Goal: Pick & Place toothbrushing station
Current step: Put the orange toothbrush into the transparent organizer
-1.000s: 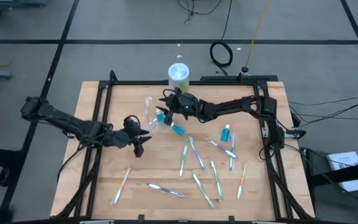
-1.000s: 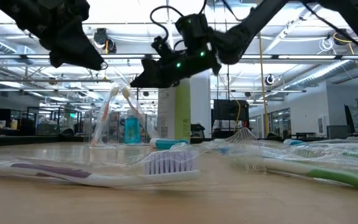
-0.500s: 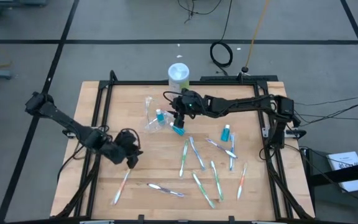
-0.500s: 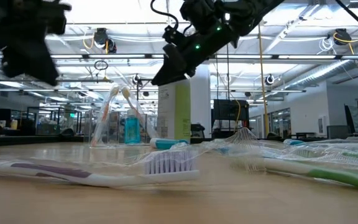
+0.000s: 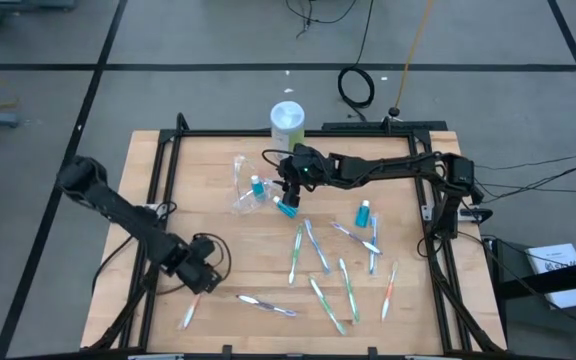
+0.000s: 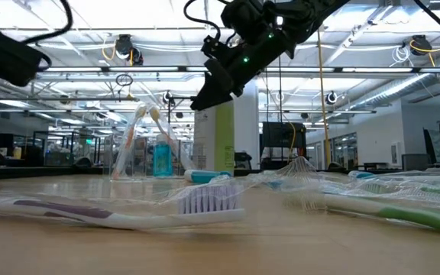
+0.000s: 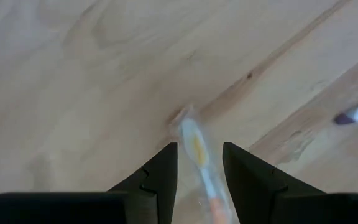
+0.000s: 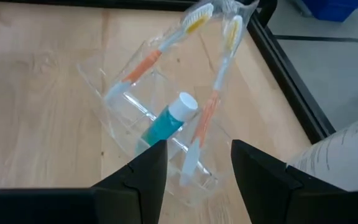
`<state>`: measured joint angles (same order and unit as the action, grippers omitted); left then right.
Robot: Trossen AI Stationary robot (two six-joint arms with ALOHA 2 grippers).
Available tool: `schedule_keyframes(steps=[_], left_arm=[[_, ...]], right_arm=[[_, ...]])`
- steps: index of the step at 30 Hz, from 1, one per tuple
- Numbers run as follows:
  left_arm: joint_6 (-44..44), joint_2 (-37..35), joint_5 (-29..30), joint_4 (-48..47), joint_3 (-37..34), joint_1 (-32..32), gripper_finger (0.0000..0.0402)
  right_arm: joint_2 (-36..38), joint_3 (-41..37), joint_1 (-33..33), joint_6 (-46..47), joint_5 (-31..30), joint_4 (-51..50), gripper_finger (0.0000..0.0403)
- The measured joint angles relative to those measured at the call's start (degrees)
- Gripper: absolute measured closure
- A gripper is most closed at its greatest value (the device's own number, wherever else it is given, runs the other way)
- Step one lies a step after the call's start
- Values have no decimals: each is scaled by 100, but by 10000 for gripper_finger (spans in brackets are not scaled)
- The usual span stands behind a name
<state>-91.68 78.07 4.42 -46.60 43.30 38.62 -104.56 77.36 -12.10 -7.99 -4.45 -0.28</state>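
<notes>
Down and toward the near-left corner goes the left gripper (image 5: pixel 204 277) since a second ago, while the right gripper (image 5: pixel 286 187) has pulled off the container's side to hang above the blue tube (image 5: pixel 286 207) by it. At the heart of things, the clear container (image 8: pixel 160 130) sits on the far middle of the table (image 5: pixel 198 160), and the right wrist view shows two orange toothbrushes (image 8: pixel 215 93) leaning inside it with a blue tube (image 8: pixel 166 121) between them. Right gripper's fingers (image 8: pixel 135 180) are parted with nothing between them, held up in the air just beside the container, as the low view has it (image 6: pixel 205 95). Over to the left gripper: it is low over the orange toothbrush (image 7: pixel 201 158) near the table's near-left corner, fingers (image 7: pixel 160 174) spread and straddling the brush's shaft, not clamped on it. Spreading outward, the other toothbrushes (image 5: pixel 320 255) lie scattered across the near-right half of the board, green, blue and orange, one purple-handled brush (image 5: pixel 266 304) lying crosswise at the near edge, another blue tube (image 5: pixel 364 212) standing apart to the right, and a white and green canister (image 5: pixel 287 120) sits at the table's far edge
</notes>
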Motion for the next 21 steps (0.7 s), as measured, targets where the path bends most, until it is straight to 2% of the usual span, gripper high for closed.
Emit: schedule_keyframes(steps=[6, 10, 16, 21], left_arm=[[-1281, 364, 4, 175, 130, 480, 271], [-1689, 844, -234, 321, 123, 656, 271], [-1763, 1310, -330, 448, 164, 688, 271], [-1665, 1335, -287, 496, 152, 679, 271]], right_arm=[[3, 0, 0, -22, 0, -4, 233], [3, 0, 0, -22, 0, -2, 234], [3, 0, 0, -22, 0, 22, 233], [3, 0, 17, -22, 2, 27, 232]])
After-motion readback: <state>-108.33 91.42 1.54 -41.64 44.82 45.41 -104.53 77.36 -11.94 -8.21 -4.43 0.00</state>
